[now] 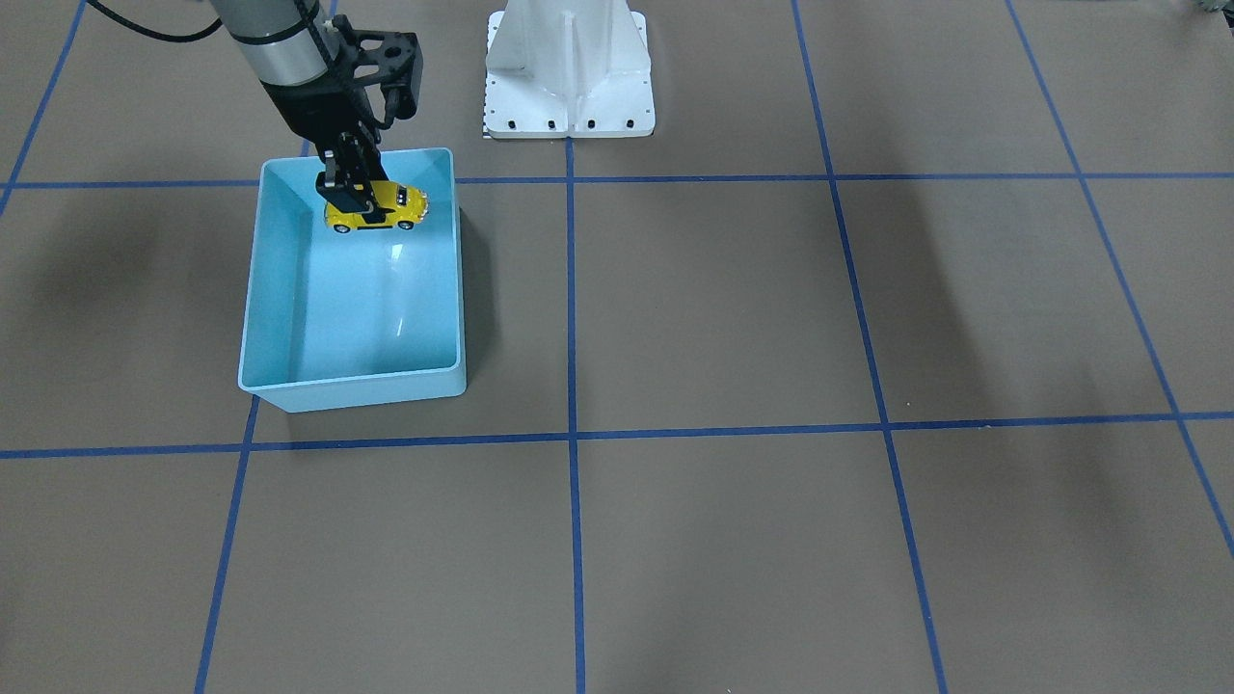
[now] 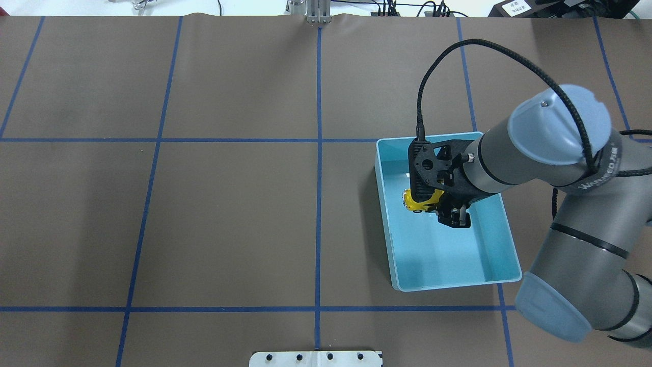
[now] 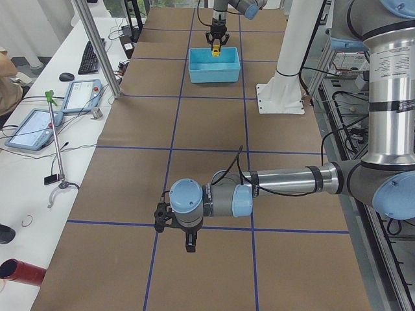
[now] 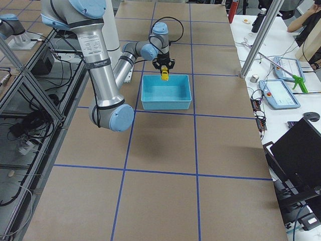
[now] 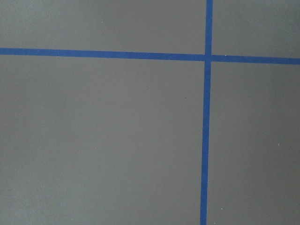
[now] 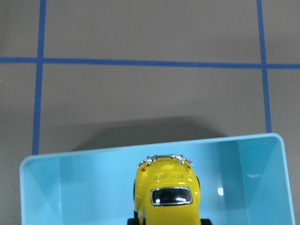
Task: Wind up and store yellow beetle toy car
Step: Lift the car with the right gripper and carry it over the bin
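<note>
Seen from the table's end on the robot's left, the left gripper (image 3: 189, 244) is nearest. It hangs fingers-down on a low, outstretched arm, well above the brown table (image 1: 733, 308). I cannot tell whether its jaws are apart or together. Its own wrist camera shows only bare table and a crossing of tape.

Further along, at about 1 o'clock from that gripper, stands the robot's white base (image 3: 280, 102).

Farthest, at 12 o'clock in that view, is a light blue bin (image 1: 352, 390). The right gripper (image 1: 355, 200) points straight down over it, its jaws closed onto the roof and sides of the yellow beetle toy car (image 1: 386, 210). The car is level, wheels down, lying across the bin's short width. It is held over the bin's inside, clear of the floor. In the overhead view it shows at about 9 o'clock from the bin's middle.
</note>
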{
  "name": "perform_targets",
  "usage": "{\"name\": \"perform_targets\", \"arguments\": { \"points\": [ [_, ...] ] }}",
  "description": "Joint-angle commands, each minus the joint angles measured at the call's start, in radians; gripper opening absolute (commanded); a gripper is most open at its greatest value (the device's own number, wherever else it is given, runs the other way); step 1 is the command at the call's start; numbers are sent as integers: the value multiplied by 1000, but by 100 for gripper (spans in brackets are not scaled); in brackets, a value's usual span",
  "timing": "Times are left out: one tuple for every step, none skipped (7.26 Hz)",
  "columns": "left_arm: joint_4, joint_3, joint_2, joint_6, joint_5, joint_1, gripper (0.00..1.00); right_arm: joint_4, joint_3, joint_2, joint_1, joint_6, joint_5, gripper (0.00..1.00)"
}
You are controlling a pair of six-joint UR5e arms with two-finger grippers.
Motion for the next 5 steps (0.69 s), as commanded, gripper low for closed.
{"name": "perform_targets", "arguments": {
  "points": [
    [0, 1, 0, 1, 0, 0, 100, 207, -172, -14, -44, 6, -28, 0],
    [0, 1, 0, 1, 0, 0, 100, 255, -212, -27, -59, 6, -48, 0],
    [0, 1, 0, 1, 0, 0, 100, 287, -217, -63, -74, 6, -69, 0],
    [0, 1, 0, 1, 0, 0, 100, 297, -217, -86, -90, 8, -86, 0],
    [0, 1, 0, 1, 0, 0, 100, 297, -216, -90, -98, 18, -88, 0]
  ]
}}
